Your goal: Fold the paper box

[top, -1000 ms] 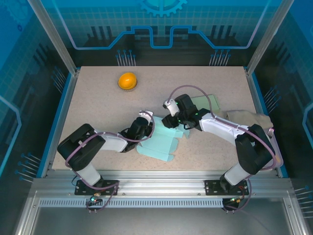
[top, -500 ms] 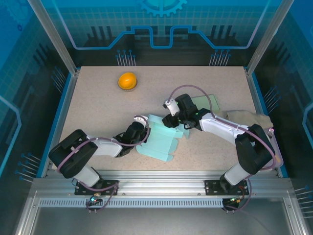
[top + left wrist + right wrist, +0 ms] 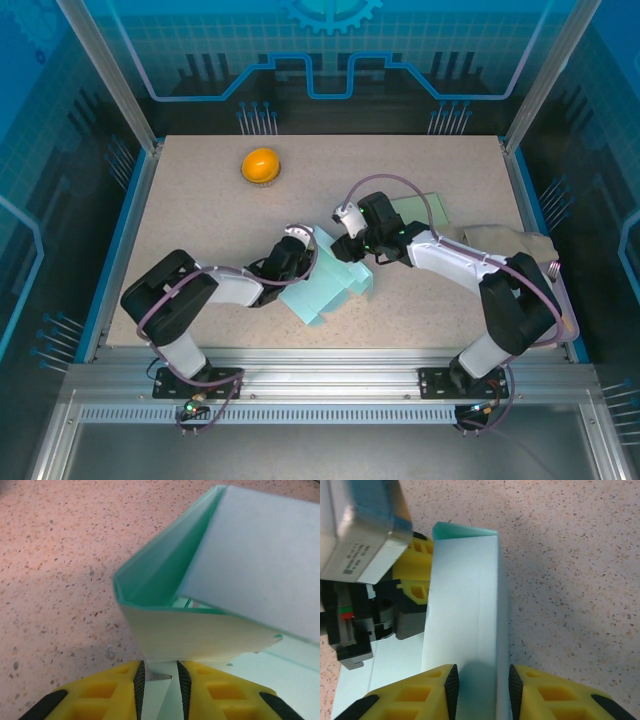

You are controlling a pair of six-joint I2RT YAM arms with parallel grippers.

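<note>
the left arm lies low over the desk [image 3: 200,215], its elbow bent, and reaches in from the near left corner towards the middle. the left claw [image 3: 160,680] has its fingers close together, and a thin flap of the paper box [image 3: 325,288] sits between them, not pinched yet. the right arm comes from the near right corner in a long curve. the right claw [image 3: 480,685] points down and is closed on an upright wall of the box, which fills the gap between its fingers.

the mint green box lies near the middle of the desk, a little towards the near edge. one part is flat and one part is raised between the two claws, which are just beside each other. we see free desk on the left and at the back. there an orange round thing [image 3: 260,165] stands well apart.

a second green sheet [image 3: 432,208] is partly covered by the right arm. a beige cloth [image 3: 512,243] lies at the right edge. we cannot make out the shape of the box under the claws.
</note>
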